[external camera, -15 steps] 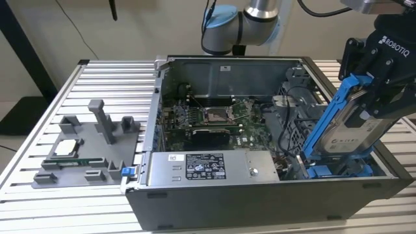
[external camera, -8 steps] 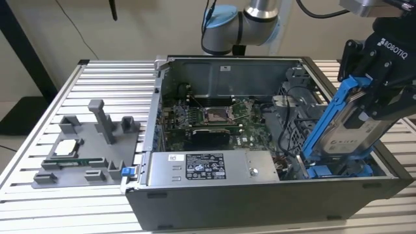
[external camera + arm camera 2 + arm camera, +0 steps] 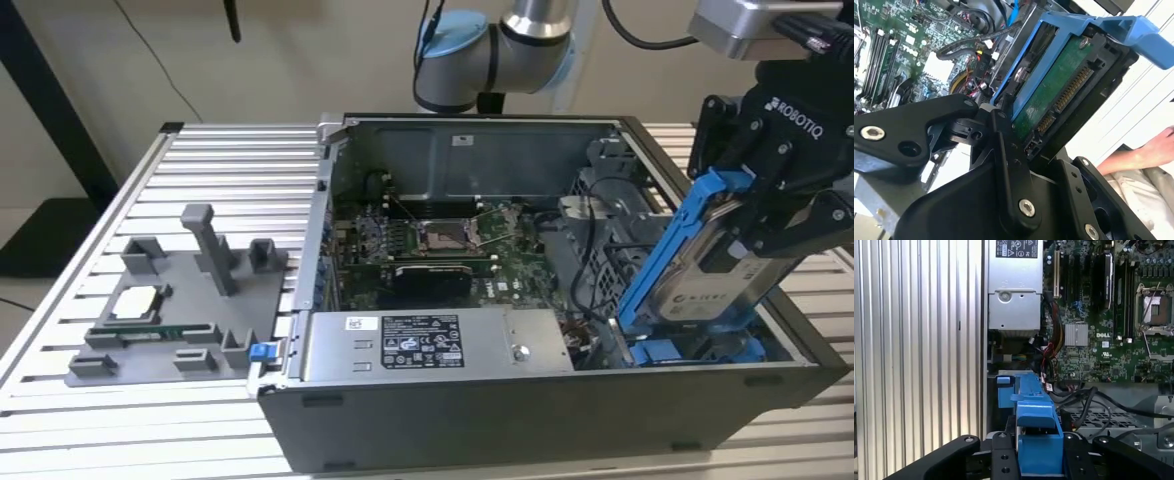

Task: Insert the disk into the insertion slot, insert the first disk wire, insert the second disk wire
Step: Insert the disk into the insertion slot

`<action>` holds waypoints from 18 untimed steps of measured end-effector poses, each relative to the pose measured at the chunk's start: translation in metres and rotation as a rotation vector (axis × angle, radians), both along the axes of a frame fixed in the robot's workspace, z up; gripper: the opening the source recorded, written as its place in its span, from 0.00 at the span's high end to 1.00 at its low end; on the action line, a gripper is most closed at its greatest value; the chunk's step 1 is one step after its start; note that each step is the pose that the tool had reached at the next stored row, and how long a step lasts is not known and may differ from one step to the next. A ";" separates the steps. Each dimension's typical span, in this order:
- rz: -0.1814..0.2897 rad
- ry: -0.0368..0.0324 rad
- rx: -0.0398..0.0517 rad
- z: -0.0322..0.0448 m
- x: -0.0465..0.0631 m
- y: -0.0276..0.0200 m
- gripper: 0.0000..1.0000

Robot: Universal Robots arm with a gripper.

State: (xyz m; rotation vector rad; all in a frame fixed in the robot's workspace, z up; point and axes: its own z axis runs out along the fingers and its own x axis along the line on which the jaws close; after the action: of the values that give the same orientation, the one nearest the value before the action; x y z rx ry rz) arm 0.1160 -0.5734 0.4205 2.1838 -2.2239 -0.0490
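I'm clamping black fingers (image 3: 1004, 150) on the flat silver-grey, blue-framed disk (image 3: 714, 285), tilting at the sheet-metal case's (image 3: 534, 420) three o'clock.

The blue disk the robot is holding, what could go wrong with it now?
1. The disk sits tilted in the tool, with its lower end down in the case. It might catch on the grey metal cage instead of sliding in.
2. Black cables lie loose by the cage and could get pinched under the disk.
3. A person's hand appears in the second wrist view, and it may be close to the arm.
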 end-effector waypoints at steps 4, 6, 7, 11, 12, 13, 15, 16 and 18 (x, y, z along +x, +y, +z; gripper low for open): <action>0.000 0.0003 0.0017 -0.0074 0.003 0.0008 1.00; 0.000 0.0005 0.0034 -0.0097 0.003 0.0012 1.00; 0.000 0.0006 0.0043 -0.0112 0.003 0.0012 1.00; 0.000 0.0007 0.0081 -0.0166 0.004 0.0015 1.00; 0.000 0.0008 0.0086 -0.0178 0.004 0.0017 1.00; 0.000 0.0007 0.0098 -0.0193 0.004 0.0018 1.00; 0.000 0.0008 0.0116 -0.0219 0.004 0.0020 1.00; 0.000 0.0008 0.0119 -0.0238 0.004 0.0020 1.00; 0.000 0.0008 0.0121 -0.0275 0.004 0.0021 1.00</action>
State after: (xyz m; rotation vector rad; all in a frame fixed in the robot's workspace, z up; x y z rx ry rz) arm 0.1200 -0.5713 0.3930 2.1894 -2.2291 -0.0634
